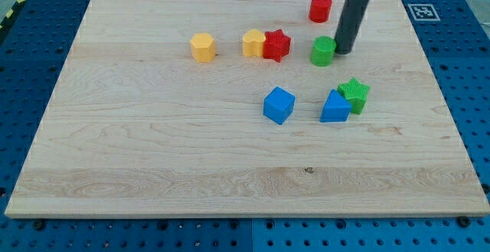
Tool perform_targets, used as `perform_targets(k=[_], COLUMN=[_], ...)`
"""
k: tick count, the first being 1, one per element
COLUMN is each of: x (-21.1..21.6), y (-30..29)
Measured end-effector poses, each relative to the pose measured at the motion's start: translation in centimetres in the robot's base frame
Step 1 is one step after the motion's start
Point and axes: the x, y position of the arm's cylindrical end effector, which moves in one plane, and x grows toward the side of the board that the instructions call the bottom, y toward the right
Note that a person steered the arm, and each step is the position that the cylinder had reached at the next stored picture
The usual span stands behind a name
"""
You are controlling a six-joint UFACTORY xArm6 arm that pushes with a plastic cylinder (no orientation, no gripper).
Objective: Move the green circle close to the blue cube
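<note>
My tip [342, 52] sits touching the right side of the green circle [323, 51], at the view's upper right of the counter [153, 168]. No fingers on this rig, just the rod, so nothing to open or close; it can only shove. Contact on the circle's right flank makes sense: the blue cube [279, 105] lies down and to the view's left, so pushing from the far side drives the circle toward it. I'd want the tip a bit more toward the view's top of the circle to get the downward component. Obstacles: red star [276, 44] with a yellow block [253, 43] touching it sits just left of the circle; a straight-left push would hit it. A second blue block [334, 107] and green star [354, 94] sit below. Red cylinder [320, 8] and the other yellow block [203, 47] are out of the path.
</note>
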Motion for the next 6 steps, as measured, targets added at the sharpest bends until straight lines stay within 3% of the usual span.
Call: perform_targets(k=[3,4,5,6], x=[-0.5,4.5,6.6,3.2], y=[-1.9,-2.3,-2.5,-2.3])
